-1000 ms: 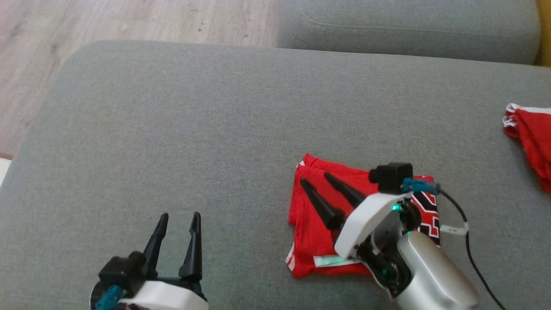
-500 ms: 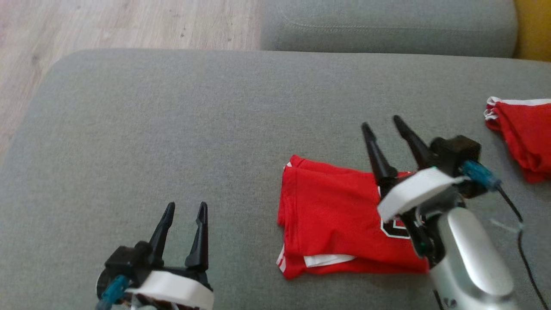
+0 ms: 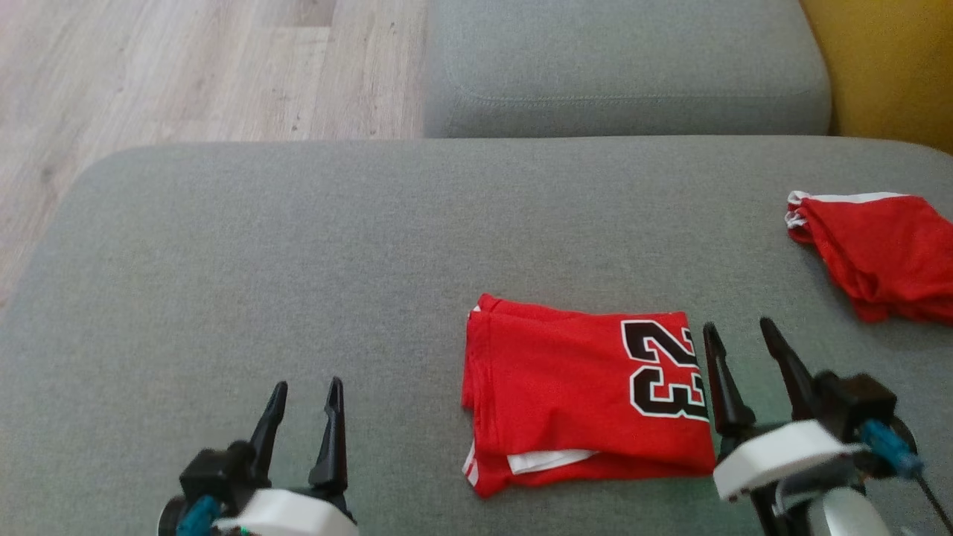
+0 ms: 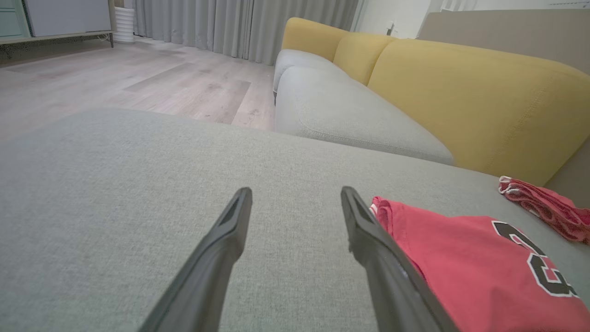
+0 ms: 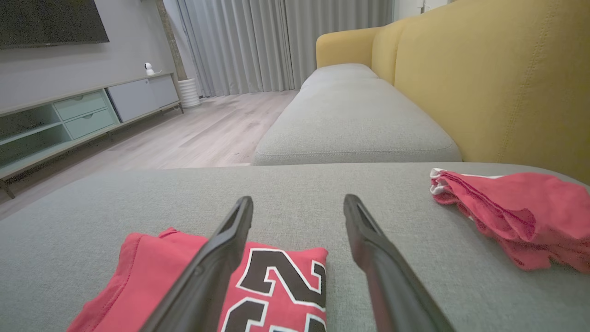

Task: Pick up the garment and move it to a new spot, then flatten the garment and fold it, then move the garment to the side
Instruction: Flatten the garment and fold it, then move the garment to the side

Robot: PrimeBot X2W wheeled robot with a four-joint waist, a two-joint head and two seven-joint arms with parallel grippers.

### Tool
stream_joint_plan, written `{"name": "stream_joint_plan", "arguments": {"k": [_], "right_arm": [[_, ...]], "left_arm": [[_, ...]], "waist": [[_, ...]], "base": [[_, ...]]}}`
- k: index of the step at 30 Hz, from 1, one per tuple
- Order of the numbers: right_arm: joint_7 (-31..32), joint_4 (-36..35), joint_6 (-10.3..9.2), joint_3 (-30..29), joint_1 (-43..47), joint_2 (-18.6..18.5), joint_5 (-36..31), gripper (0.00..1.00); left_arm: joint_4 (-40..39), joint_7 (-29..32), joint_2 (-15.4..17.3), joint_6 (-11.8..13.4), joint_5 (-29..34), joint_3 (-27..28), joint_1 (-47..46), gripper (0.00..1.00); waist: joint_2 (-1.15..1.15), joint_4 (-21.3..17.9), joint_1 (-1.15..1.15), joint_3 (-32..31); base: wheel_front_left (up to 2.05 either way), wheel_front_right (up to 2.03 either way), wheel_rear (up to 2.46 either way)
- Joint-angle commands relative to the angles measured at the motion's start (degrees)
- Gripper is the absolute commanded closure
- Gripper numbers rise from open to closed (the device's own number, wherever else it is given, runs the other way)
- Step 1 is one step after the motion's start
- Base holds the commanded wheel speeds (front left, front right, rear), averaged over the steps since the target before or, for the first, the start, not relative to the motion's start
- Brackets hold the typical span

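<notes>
Left claw [image 3: 307, 384]: released, empty, well left of the garment [image 3: 573, 387].
Right claw [image 3: 738, 325]: released, empty, just right of the garment, probably parked clear of the fold.
Garment: folded, number up, on the sofa cushion [image 3: 298, 260], likely awaiting its sideways move.
Second red garment [image 3: 878, 253]: beyond, far right.

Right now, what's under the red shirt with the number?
The grey cushion. The shirt lies folded on it, a white strip peeking from its layers. Anything else beneath is covered.
</notes>
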Motion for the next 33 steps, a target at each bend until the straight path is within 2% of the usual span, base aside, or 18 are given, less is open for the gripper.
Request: {"name": "stream_joint_plan", "arguments": {"k": [1, 10, 33], "right_arm": [[-1.14, -2.42, 0.39, 1.06, -0.78, -0.13, 0.33, 0.0], [-2.84, -2.23, 0.39, 1.17, 3.5, -0.13, -0.32, 0.0], [-0.59, -2.05, 0.39, 1.2, 3.28, -0.13, 0.05, 0.0]], "left_arm": [[-1.0, -0.82, 0.14, 0.03, -0.21, 2.56, -1.4, 0.0], [0.2, -1.13, -0.26, -0.32, 0.82, 3.94, 1.13, 0.0], [0.42, -1.21, -0.67, -0.91, 1.72, 5.02, 1.55, 0.0]], "waist": [[0.0, -0.25, 0.01, -0.42], [0.0, 0.2, 0.01, -1.03], [0.0, 0.54, 0.01, -0.28]], "base": [[0.0, 0.0, 0.0], [0.0, 0.0, 0.0], [0.0, 0.0, 0.0]]}}
